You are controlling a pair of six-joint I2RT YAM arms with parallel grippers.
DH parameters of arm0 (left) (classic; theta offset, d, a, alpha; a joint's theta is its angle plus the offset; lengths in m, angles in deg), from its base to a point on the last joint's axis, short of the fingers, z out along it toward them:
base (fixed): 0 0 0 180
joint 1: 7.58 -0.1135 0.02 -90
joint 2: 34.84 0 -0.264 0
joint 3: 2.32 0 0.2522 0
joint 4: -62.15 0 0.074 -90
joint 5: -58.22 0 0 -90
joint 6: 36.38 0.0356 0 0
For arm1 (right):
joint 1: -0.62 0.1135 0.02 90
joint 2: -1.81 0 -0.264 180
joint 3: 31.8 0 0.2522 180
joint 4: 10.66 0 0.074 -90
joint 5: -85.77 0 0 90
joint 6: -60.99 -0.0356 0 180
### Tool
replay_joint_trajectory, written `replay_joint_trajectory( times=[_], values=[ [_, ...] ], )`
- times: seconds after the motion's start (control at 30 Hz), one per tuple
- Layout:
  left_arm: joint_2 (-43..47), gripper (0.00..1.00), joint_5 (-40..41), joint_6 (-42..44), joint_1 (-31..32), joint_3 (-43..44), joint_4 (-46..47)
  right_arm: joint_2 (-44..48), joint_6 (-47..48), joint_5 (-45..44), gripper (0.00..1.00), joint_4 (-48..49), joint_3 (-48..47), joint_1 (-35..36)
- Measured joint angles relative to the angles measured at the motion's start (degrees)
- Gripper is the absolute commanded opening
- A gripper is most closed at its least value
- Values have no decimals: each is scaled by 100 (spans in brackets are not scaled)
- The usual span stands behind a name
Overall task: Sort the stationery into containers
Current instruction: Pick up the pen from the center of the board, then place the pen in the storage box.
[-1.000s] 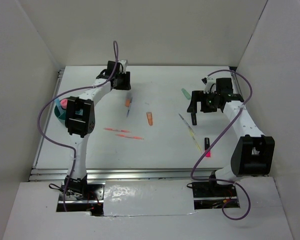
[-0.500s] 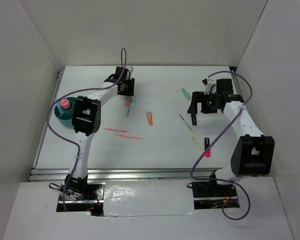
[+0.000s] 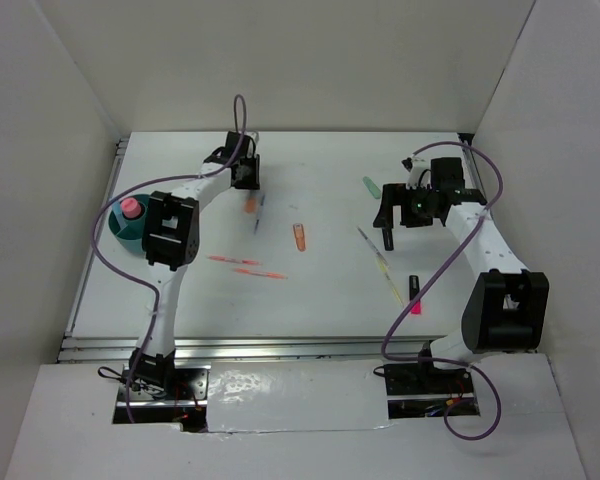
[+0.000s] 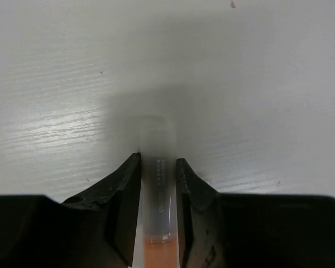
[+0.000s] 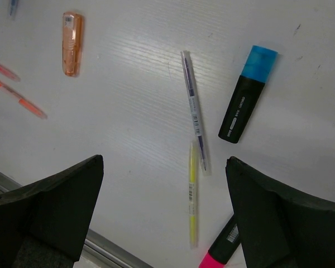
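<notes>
My left gripper [image 3: 247, 181] is down on the table at the back left. In the left wrist view it [image 4: 158, 160] is shut on an orange marker [image 4: 158, 190] with a clear cap, and the marker still lies on the table. The marker's orange body [image 3: 251, 204] sticks out toward the front. My right gripper [image 5: 164, 159] hangs wide open over a yellow pen [image 5: 193, 195], holding nothing. Beside that pen lie a clear blue pen [image 5: 194, 109], a black blue-capped highlighter [image 5: 245, 97] and a pink-capped one [image 5: 219, 250]. The teal tub [image 3: 120, 229] holds a pink-capped tube [image 3: 130, 208].
A stubby orange piece [image 3: 300, 236], two thin pink-orange pens [image 3: 246, 266], a blue pen [image 3: 259, 214] and a green item [image 3: 372, 186] lie spread over the table. White walls close in the left, back and right. A metal rail [image 3: 280, 345] runs along the near edge.
My left arm came down toward the orange marker, uncovering more of the tub, and its jaws closed in on the marker. The right arm stayed put.
</notes>
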Motion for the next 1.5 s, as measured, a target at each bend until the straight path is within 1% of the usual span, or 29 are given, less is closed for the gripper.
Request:
replay_joint_trajectory(
  times=[0.1,0.17,0.23,0.3,0.43,0.53,0.6,0.7,0.8,0.83,0.93,1.03,1.2,1.37,1.5],
  values=[
    [103,11,-339,-223,-166,0,-127,24,125,-24,96,-13,-15,195],
    [343,9,-671,-413,-330,-2,-352,116,306,-35,96,-35,-17,459],
    [769,8,-999,-595,-472,-15,-575,352,586,-81,97,-37,-17,798],
    [1386,8,-1292,-752,-584,-155,-669,715,903,-166,97,31,-13,1185],
    [3117,7,-2020,-1064,-544,-1110,-610,1718,1902,-498,97,400,79,2135],
    [4122,5,-2970,-1327,-372,-1958,-354,2481,2778,-647,97,826,341,2765],
    [4531,4,-3600,-1484,-212,-2531,-256,2898,3414,-737,96,1113,584,3075],
    [4645,4,-4118,-1604,24,-3051,-304,3390,4376,-874,93,1532,1027,3506],
    [4680,4,-4299,-1727,166,-3534,-356,3799,5281,-938,87,1825,1528,3995],
    [4710,4,-4317,-1755,214,-3641,-400,3917,5580,-962,83,1897,1687,4192],
    [4857,4,-4304,-1777,365,-3862,-468,4127,6422,-1023,74,2081,2100,4745],
    [5058,5,-4264,-1777,568,-3923,-498,4098,6994,-1150,71,2251,2396,5200],
    [5224,5,-4166,-1740,848,-3923,-520,3624,7514,-1244,70,2586,2538,5740],
    [5228,6,-4004,-1714,944,-3963,-603,3021,7838,-1246,70,3056,2538,5923],
    [5233,6,-3823,-1687,977,-4061,-699,2671,8000,-1209,70,3182,2479,5976]
  ],
)
